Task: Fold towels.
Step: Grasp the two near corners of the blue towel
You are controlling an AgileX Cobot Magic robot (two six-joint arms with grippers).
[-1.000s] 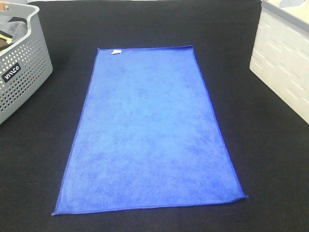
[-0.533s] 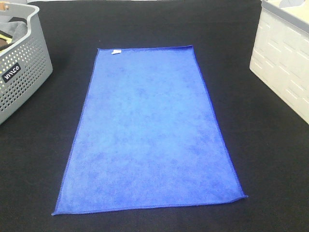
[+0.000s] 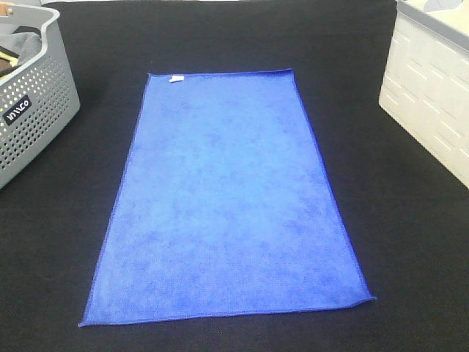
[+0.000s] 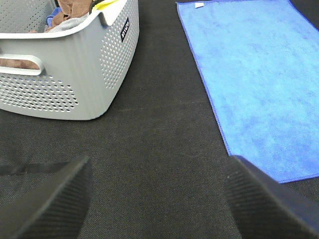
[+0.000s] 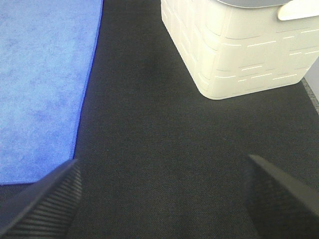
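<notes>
One royal-blue towel [image 3: 227, 198] lies flat and spread out on the black table, long axis running front to back, with a small white tag [image 3: 176, 78] at its far short edge. It also shows in the left wrist view [image 4: 259, 84] and the right wrist view [image 5: 42, 84]. Neither gripper shows in the exterior high view. My left gripper [image 4: 157, 204] is open and empty above bare table, left of the towel. My right gripper [image 5: 162, 199] is open and empty above bare table, right of the towel.
A grey perforated basket [image 3: 33, 110] holding cloths stands at the far left; it also shows in the left wrist view [image 4: 70, 64]. A cream-white bin [image 3: 432, 95] stands at the far right, seen too in the right wrist view [image 5: 234, 50]. Black cloth covers the table [image 3: 234, 44].
</notes>
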